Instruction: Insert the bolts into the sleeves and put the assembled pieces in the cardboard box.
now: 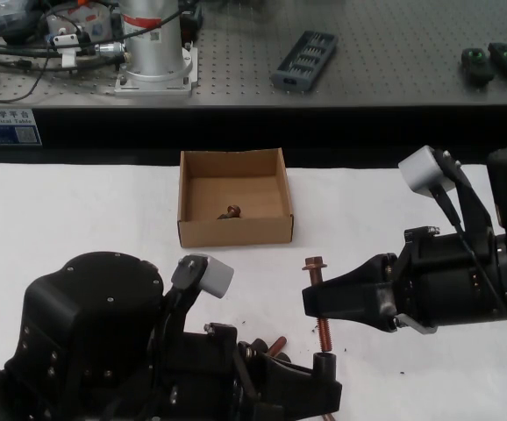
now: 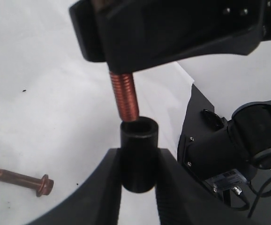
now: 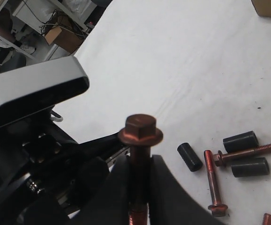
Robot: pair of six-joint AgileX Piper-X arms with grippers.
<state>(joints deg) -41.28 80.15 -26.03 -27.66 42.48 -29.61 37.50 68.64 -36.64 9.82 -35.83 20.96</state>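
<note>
Clamping bolt (image 3: 140, 133) upright in right gripper (image 1: 320, 303), on near side of cardboard box (image 1: 236, 230). Pinching sleeve (image 2: 138, 154) in left gripper (image 2: 138, 187), nearer still. Poising thread tip just above sleeve mouth, not yet entering. Apparently holding one finished piece (image 1: 230, 211) inside box. Leaving loose bolts (image 3: 212, 183) and loose sleeves (image 3: 250, 167) unpaired, near side of box.

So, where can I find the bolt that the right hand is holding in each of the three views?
High view: the bolt stands upright, nearer than the cardboard box, its middle clamped by the right hand.
Left wrist view: its threaded end hangs just above the black sleeve.
Right wrist view: its hexagonal head sticks up between the fingers.
Shared landmark: the right hand gripping it.
</note>
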